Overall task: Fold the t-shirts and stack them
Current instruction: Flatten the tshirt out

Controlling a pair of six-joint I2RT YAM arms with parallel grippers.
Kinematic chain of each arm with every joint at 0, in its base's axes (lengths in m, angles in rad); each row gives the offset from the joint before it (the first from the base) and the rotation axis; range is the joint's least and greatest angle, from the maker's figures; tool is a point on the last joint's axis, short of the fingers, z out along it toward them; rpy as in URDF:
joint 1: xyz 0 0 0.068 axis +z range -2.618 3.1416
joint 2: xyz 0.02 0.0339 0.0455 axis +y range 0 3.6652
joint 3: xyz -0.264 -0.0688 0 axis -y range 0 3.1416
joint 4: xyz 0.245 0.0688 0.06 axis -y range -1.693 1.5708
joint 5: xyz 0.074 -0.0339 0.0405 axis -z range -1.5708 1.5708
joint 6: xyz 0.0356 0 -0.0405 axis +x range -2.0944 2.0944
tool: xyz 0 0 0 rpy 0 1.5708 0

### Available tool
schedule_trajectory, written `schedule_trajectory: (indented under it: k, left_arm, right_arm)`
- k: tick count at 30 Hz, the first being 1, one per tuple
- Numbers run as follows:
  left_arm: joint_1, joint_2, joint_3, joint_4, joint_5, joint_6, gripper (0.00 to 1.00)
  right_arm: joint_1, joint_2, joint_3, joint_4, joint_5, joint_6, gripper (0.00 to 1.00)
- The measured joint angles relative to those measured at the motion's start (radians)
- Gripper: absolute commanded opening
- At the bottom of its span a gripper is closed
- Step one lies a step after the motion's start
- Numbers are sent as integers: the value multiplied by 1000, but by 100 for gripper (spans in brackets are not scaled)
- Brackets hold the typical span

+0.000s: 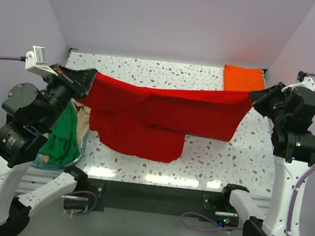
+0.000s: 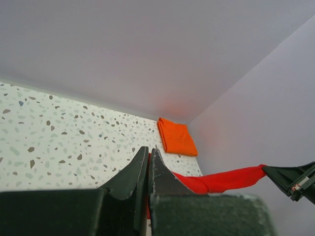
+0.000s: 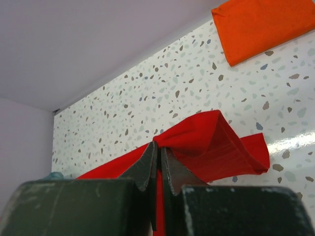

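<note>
Red shirt: the red shirt [image 1: 163,116] hangs across the middle of the top view, stretched from the left of the frame to the right. Its upper edge runs nearly straight between the two arms, and its lower part sags toward the bottom centre, where it seems to rest on the desk [image 1: 151,72].
Why held so: pulling it from both ends probably spreads the cloth and takes out bunching, so it can be laid flat for folding.
Left tool: the left tool [image 2: 149,152] is closed, pinching the end of the red shirt at the left of the top view. In its own view a red strip runs off toward the lower right.
Right tool: the right tool [image 3: 158,147] is also closed on the red shirt, at the right of the top view. In its own view a bunched fold of red cloth rises just past the tips.
Orange shirt: the orange shirt [image 1: 243,78] lies folded in the upper right of the top view, at the far corner of the desk. It sits just beyond the right end of the red shirt and likely marks the stack spot.
Green shirt: the green shirt [image 1: 62,139] sits crumpled at the lower left, partly under the left arm, apparently waiting its turn.
Tan shirt: the tan shirt [image 1: 79,115] shows only a little, between the green and red cloth.
Tub: the tub [image 1: 83,144] holds the green and tan shirts; only parts of its bluish rim show.
Progress: judged early, with one shirt folded, one in hand and two unfolded.
</note>
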Motion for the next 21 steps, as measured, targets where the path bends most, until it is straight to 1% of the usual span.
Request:
schedule_trajectory:
  k: [6,10,12,15,17,19,20,21]
  left_arm:
    - [0,34,2,45,-45,5,0]
    - [4,151,11,132,-85,29,0]
    - [34,238,26,183,-75,42,0]
    - [155,393,46,285,8,37,0]
    - [235,530,74,363,76,27,0]
    - [286,674,145,420,146,22,0]
    - [305,755,200,452,190,19,0]
    - [323,846,288,451,232,15,0]
  right_arm:
    - [0,77,18,54,-36,16,0]
    - [0,204,41,145,-60,30,0]
    - [0,293,60,194,-73,35,0]
    - [0,442,90,314,-98,53,0]
    - [1,533,129,377,-114,65,0]
    - [6,653,205,457,-127,78,0]
    - [8,703,250,474,-131,83,0]
    - [11,771,322,486,-137,90,0]
